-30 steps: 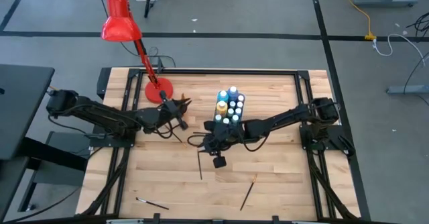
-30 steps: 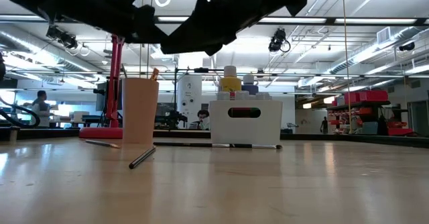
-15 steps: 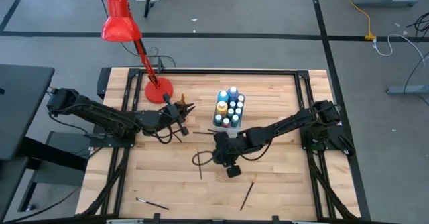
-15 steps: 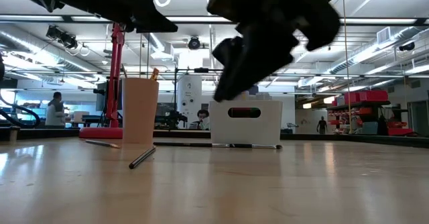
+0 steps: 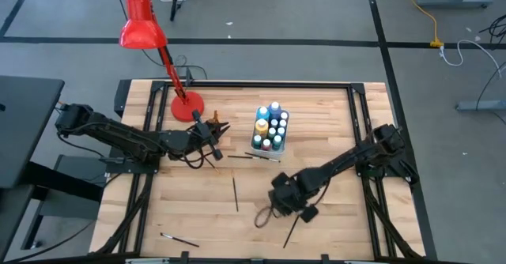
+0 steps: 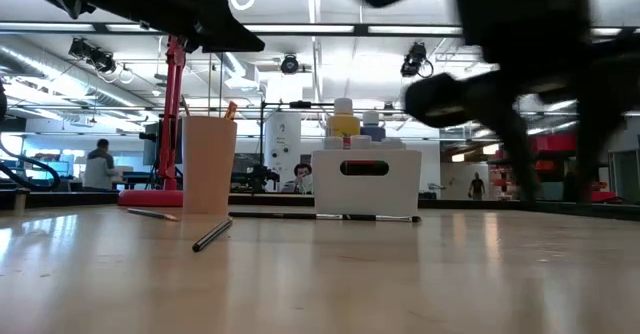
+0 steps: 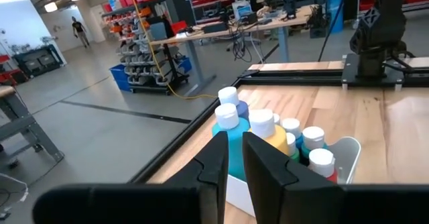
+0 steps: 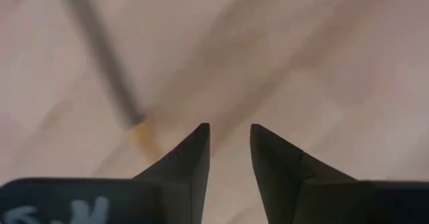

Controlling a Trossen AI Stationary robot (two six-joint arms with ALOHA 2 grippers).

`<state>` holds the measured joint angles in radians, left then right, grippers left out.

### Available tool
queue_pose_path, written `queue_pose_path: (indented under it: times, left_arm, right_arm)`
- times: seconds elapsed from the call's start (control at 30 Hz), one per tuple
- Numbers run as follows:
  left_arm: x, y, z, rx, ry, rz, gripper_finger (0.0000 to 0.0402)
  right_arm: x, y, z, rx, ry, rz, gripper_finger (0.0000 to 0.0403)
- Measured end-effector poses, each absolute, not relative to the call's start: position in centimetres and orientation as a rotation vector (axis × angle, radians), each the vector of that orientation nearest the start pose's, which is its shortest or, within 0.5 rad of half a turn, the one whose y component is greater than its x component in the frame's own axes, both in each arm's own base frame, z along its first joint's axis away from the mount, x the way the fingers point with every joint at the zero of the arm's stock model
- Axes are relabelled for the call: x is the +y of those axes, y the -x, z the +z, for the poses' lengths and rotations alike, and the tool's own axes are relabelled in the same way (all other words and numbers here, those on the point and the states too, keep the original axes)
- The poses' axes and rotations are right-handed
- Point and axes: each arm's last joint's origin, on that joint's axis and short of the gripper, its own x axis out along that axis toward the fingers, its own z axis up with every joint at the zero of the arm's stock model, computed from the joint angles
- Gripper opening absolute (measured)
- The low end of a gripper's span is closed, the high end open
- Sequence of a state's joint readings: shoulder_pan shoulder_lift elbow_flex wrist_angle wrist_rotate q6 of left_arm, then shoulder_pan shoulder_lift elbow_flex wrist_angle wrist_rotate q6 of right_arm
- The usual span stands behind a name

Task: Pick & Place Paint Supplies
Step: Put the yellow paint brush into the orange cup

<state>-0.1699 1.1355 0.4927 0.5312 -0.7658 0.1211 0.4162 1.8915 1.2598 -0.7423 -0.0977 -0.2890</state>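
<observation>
- The right gripper point(image 8: 226, 138) hangs low over the wooden table point(image 5: 332, 216), jaws a little apart and holding nothing.
- A thin dark-handled brush with a wood-coloured end point(image 8: 107, 63) lies flat just beside the fingertips point(image 8: 199, 133), not between them.
- The left gripper point(image 7: 234, 147), jaws nearly together, waits near the white box of paint bottles point(image 5: 269, 126).

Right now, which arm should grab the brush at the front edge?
Right. The right gripper hovers directly over that wood-handled brush, fingers slightly apart, while the left gripper sits far back by the cup.

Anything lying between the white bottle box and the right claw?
Yes. In the high view, two dark brushes lie just before the white bottle box; bare wood runs onward to the right claw.
</observation>
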Motion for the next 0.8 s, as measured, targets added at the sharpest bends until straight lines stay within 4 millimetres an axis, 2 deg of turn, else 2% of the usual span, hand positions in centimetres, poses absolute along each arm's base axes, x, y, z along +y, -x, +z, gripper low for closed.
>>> queue_pose_path:
  times: [0.13,0.23,0.37,0.7,0.8]
  left_arm:
    - [-1.9,-22.9,23.3,0.138,-0.148,0.59,0.0055]
    - [-1.9,-22.9,23.3,0.136,-0.138,0.59,0.0055]
    - [-1.9,-22.9,23.3,0.135,-0.136,0.59,0.0055]
    - [-1.9,-22.9,23.3,0.129,-0.118,0.59,0.0055]
    - [-1.9,-22.9,23.3,0.13,-0.118,0.589,0.0055]
  right_arm:
    - [16.2,-30.3,16.2,1.415,0.526,0.728,0.0104]
    - [17.0,-29.4,16.1,1.441,0.573,0.772,0.0103]
    - [17.6,-29.3,16.1,1.411,0.603,0.767,0.0103]
    - [17.5,-29.5,16.1,1.394,0.626,0.743,0.0103]
    - [17.3,-29.2,15.3,1.389,0.616,0.744,0.0103]
